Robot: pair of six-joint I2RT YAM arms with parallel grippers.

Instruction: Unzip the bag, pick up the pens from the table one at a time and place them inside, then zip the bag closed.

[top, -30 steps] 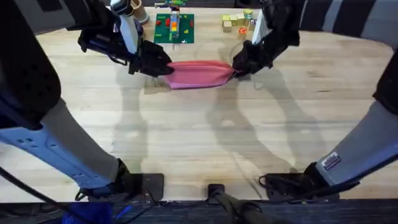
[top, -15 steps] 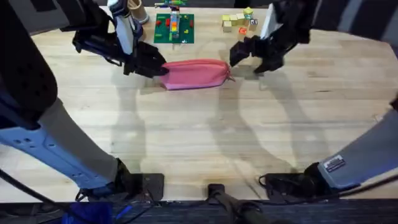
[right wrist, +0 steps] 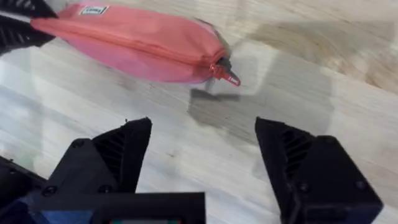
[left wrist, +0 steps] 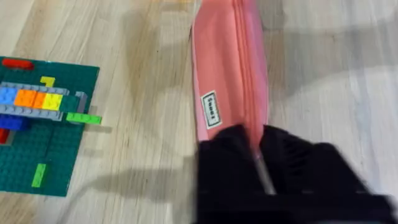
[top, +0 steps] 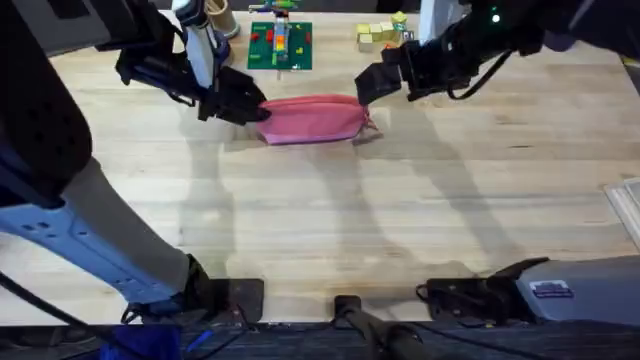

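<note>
The pink bag [top: 312, 118] lies at the back middle of the wooden table [top: 320, 220], its zipper run shut along its length. My left gripper [top: 260, 110] is shut on the bag's left end; in the left wrist view the black fingers [left wrist: 227, 155] pinch the fabric of the bag [left wrist: 227, 74] by the zipper line. My right gripper [top: 372, 85] hangs open just above and behind the bag's right end, holding nothing. In the right wrist view the bag [right wrist: 134, 40] and its red zipper pull [right wrist: 227, 76] lie beyond the spread gripper [right wrist: 205, 155]. The pens are out of view.
A green baseplate [top: 280, 45] with coloured bricks stands just behind the bag, seen also in the left wrist view [left wrist: 37, 124]. Small yellow blocks [top: 383, 33] sit at the back right. A pale tray [top: 626, 205] shows at the right edge.
My right gripper has let go of the bag's right end, opened and lifted away from it. The bag stayed almost where it was with the left gripper still holding it.
</note>
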